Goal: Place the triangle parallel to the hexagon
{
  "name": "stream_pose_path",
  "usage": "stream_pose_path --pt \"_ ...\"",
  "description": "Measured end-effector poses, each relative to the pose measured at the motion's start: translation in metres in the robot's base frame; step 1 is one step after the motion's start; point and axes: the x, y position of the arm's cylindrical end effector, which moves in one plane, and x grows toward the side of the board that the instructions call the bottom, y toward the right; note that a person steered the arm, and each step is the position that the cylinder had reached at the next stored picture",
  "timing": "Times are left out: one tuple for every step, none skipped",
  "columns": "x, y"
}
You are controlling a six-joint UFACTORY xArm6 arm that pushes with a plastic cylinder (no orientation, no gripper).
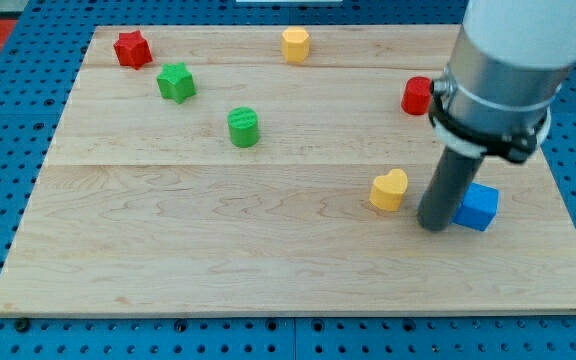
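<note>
My tip (434, 226) sitting btwn yellow heart (389, 190) & blue block (478, 207), touching blue's left side. No pincer on rig, holding nothing. Yellow hexagon (295, 44) resting at view's top.

My tip (434, 226) sits between the yellow heart block (389, 190) and the blue block (478, 207), touching the blue one.

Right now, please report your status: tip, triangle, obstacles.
My tip down between yellow heart and blue block, against the blue one. Yellow hexagon far off, view's top. Nothing between.
</note>
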Motion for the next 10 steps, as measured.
stream_pose_path --pt "-0.044 0.006" --pt "-0.047 0.031" --pt "-0.045 0.053" --pt "-0.042 0.082" --pt "-0.051 0.106" --pt "-0.099 0.101" --pt "-0.161 0.078" --pt "-0.187 0.047" --pt "-0.187 0.02" --pt "-0.183 -0.02"
